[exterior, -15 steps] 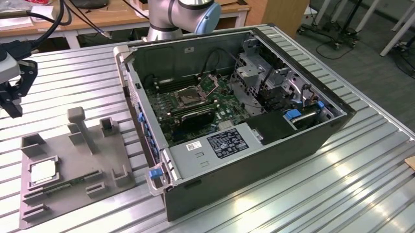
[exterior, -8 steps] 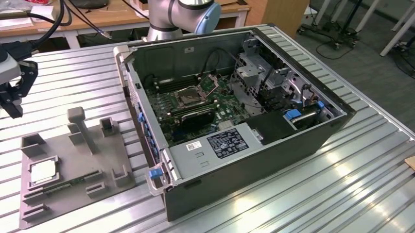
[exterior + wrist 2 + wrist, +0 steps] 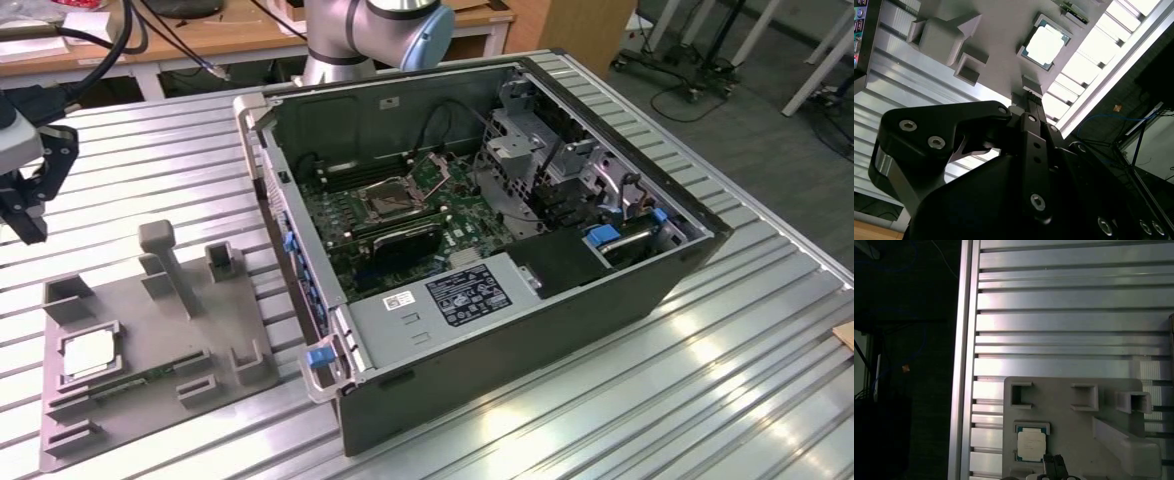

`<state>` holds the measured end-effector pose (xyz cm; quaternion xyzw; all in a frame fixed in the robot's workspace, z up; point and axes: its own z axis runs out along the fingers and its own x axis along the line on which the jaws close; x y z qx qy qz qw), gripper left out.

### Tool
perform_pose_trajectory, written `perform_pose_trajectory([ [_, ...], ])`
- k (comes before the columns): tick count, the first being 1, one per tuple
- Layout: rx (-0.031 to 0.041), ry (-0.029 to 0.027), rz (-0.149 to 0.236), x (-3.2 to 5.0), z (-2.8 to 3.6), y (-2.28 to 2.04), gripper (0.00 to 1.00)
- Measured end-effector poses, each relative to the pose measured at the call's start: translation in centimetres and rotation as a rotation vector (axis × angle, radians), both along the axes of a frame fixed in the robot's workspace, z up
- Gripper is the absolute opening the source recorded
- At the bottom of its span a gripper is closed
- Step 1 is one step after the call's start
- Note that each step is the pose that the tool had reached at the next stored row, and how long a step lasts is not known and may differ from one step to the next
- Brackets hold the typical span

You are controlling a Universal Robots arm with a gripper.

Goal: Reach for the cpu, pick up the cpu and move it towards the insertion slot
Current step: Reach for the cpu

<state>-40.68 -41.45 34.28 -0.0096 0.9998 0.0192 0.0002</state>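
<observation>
Pincer (image 3: 27, 210), black metal, is hovering near pale silver square cpu (image 3: 87, 352) in grey moulded holder (image 3: 134, 330); its state cannot be told. Pincer is well clear of holder's rim.

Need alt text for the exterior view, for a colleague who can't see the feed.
The cpu lies flat in a grey fixture plate at the exterior view's left, with the gripper poised apart from it near the picture's edge. Beside the plate an open computer case sits on a slatted metal table, its insertion slot showing on the motherboard.
</observation>
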Motion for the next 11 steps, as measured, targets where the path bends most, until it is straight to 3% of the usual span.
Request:
perform_pose_trajectory([
  [11, -0.0001, 0.0, 0.0, 0.0, -0.15, 0.0, 0.11],
])
